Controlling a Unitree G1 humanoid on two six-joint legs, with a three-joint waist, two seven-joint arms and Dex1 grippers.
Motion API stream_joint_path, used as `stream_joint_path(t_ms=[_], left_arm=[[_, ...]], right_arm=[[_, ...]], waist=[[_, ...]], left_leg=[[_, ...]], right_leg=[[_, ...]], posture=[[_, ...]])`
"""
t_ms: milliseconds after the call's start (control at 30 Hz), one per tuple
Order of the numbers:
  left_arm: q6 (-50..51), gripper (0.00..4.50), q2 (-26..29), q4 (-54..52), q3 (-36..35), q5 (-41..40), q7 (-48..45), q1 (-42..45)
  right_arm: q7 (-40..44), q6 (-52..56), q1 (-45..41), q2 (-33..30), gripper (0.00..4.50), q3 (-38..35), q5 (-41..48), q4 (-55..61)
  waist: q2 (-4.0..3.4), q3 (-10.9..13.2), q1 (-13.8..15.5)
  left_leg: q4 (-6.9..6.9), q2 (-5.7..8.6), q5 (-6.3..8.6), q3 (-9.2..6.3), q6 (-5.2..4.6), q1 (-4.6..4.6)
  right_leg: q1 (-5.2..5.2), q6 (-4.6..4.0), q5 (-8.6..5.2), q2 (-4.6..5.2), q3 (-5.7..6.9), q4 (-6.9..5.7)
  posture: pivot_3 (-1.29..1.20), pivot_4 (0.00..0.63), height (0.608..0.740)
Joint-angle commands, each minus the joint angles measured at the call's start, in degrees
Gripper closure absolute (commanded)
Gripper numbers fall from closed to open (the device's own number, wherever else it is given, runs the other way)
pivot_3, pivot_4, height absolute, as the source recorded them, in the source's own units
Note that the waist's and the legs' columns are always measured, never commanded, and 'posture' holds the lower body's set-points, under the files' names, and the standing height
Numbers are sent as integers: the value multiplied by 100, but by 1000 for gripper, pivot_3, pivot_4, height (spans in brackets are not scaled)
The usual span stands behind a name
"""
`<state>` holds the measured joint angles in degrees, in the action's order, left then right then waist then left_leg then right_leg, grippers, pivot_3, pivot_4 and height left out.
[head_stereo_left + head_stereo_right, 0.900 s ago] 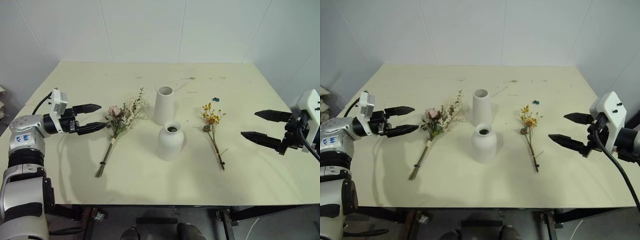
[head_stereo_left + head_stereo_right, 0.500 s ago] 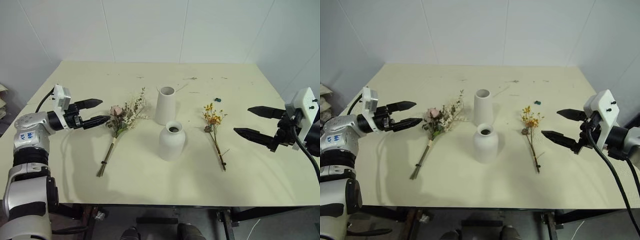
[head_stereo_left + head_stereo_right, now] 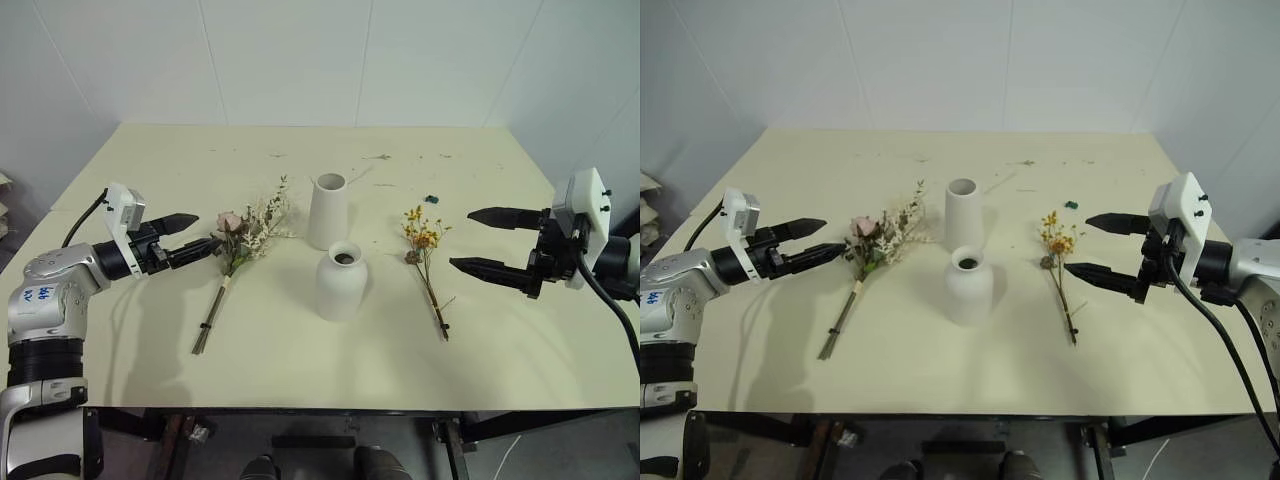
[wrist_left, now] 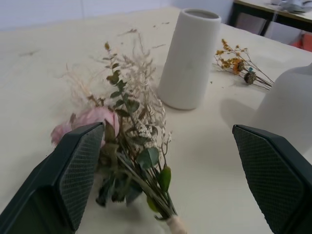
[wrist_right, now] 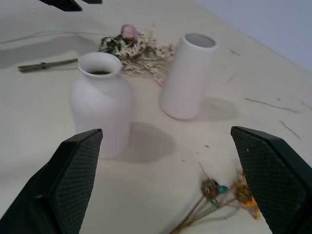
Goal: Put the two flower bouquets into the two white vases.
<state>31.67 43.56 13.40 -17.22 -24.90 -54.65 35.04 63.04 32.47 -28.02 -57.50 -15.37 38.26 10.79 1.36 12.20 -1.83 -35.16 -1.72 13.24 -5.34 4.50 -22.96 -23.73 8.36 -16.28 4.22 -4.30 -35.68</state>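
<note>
The large bouquet (image 3: 240, 238) with a pink rose lies on the table left of centre, its stems pointing toward the front edge. My left gripper (image 3: 206, 232) hovers open just left of the rose head, with nothing between its fingers; the left wrist view shows the bouquet (image 4: 131, 141) close ahead. In the middle stand the tall vase (image 3: 328, 210) and, in front of it, the short vase (image 3: 342, 282). The yellow-orange sprig (image 3: 425, 248) lies to their right. A short way right of it, my right gripper (image 3: 461, 238) is open and empty.
The cream table (image 3: 300, 370) has white walls close behind it. A small teal bit (image 3: 430, 197) and a few dry crumbs lie on its far part. There is free room along the front edge and at both sides.
My right gripper has moved left, closer to the yellow-orange sprig. The left arm has turned a little, with its fingertips staying beside the rose head. Bouquets and vases have not moved.
</note>
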Motion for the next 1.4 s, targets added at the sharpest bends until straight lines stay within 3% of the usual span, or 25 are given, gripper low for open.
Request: stream_joint_path(t_ms=[33,333,700,1067,1333,1400], left_arm=[[945,0,207,-916,-178,-149,681,-193],[3396,0,344,-2405,40,-537,1741,-86],[5931,0,437,-2643,544,-520,2477,535],[6083,0,199,-1549,1264,-486,3175,1272],[6083,0,125,-1074,1744,-620,3195,1582],[6083,403,101,-932,1808,-620,3254,1666]], right_arm=[[294,-196,-276,-13,51,104,-30,-174],[1141,-332,-926,320,51,343,207,-843],[1714,-527,-1202,313,51,508,15,-1195],[1544,-491,-1180,499,51,565,-93,-1156],[1403,-432,-1009,484,51,462,-41,-968],[1360,-420,-977,481,0,441,-36,-931]], waist=[[0,0,9],[1,0,3],[1,1,-6],[1,1,5],[1,1,8],[1,1,9]], left_leg=[[0,0,0,0,0,0],[3,1,2,0,3,-3],[2,2,2,-1,4,-2],[2,2,2,-1,10,-2],[3,2,4,-1,14,-4],[3,2,4,-1,14,-4]], right_leg=[[0,0,0,0,0,1],[1,0,0,0,0,10],[1,0,0,0,1,9],[1,1,0,0,1,10],[0,1,-1,0,1,11],[0,1,-1,0,1,11]], posture=[[0,150,740],[0,150,740],[0,150,740],[0,150,740],[0,150,740],[0,150,740]])
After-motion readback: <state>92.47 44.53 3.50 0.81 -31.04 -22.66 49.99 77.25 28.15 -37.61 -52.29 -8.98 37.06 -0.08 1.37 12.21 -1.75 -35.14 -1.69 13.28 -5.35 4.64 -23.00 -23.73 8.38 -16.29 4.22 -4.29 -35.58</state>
